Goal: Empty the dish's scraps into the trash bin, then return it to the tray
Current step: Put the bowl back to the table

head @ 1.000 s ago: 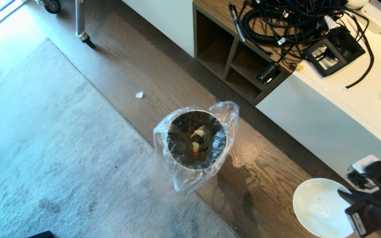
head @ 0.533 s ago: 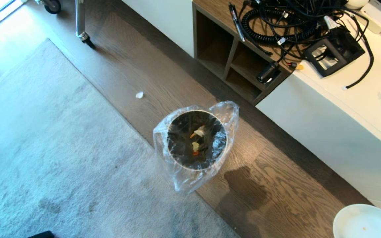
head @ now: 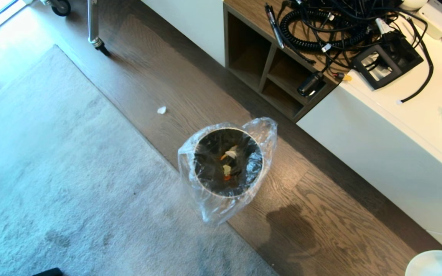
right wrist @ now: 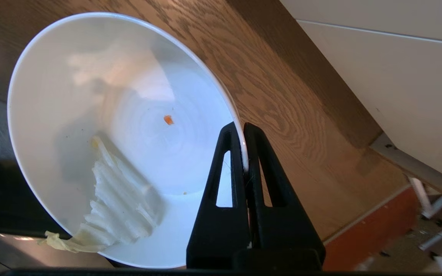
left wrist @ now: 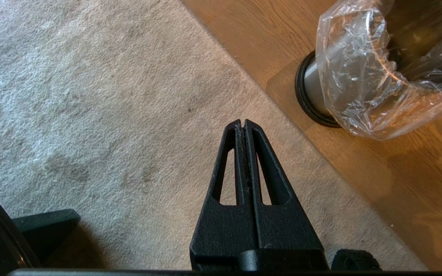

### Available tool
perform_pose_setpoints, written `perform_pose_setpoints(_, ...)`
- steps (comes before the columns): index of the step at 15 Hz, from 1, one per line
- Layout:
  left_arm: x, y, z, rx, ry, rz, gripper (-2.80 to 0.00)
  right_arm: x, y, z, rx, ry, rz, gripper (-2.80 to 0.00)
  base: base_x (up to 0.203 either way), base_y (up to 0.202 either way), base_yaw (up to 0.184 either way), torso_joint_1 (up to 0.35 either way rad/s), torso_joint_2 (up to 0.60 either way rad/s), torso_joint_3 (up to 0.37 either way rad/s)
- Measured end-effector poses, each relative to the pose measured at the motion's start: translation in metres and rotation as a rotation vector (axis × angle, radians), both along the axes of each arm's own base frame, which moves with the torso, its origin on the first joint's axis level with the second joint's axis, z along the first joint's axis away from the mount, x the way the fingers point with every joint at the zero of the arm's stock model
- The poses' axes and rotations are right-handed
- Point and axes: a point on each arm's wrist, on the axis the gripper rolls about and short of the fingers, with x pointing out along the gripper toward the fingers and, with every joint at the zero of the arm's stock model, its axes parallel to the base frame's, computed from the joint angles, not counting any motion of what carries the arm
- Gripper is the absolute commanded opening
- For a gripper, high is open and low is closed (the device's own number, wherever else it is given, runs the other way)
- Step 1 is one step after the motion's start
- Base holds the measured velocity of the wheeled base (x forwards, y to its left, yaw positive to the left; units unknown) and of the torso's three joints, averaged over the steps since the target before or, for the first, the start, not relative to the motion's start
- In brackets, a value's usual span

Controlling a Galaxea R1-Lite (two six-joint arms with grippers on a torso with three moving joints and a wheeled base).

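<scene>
No text, label, brand, number or sign can be read in any of the three views.

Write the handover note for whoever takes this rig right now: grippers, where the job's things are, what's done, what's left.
Right gripper: shut on the rim of the dish, held over the wood floor beside the white cabinet; only its edge shows at the head view's lower right corner.
Left gripper: shut, empty, parked over the rug.
Trash bin: upright on the floor, scraps inside.
Done: main dump. A pale limp piece and an orange crumb cling inside the dish.
Left: set the dish back on the tray, which is not in view. A white bit lies on the floor.
</scene>
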Motion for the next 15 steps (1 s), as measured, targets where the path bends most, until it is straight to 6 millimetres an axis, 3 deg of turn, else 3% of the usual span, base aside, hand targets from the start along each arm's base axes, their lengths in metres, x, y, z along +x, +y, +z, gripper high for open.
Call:
perform_pose_setpoints(5, 0.0, 0.0, 0.0, 0.0, 0.0, 0.0, -2.8, -0.018, 0.003, -0.005, 0.104, -0.119, 0.124, -2.8, 0.0, 0.0, 0.0, 0.0, 0.0, 0.0)
perform_pose_setpoints(15, 0.0, 0.0, 0.0, 0.0, 0.0, 0.0, -2.8, -0.058, 0.008, -0.014, 0.106, -0.434, 0.326, -2.8, 0.0, 0.0, 0.0, 0.0, 0.0, 0.0)
